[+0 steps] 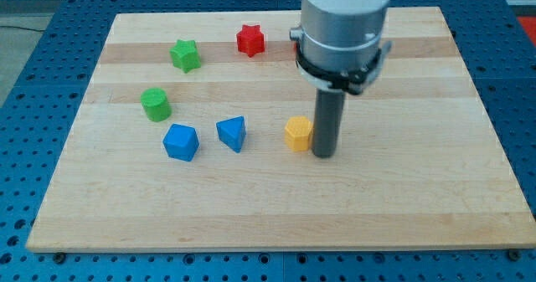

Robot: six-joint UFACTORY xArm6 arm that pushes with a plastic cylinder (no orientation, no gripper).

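Observation:
My tip rests on the wooden board just right of a yellow block and looks to touch its right side. A blue triangular block lies to the left of the yellow one. Further left sits a blue cube. A green cylinder stands up and left of the cube. Near the view's top are a green star and a red star. The arm's grey body hides part of the board above the tip.
The wooden board lies on a blue perforated table. All blocks sit in the board's left and middle parts.

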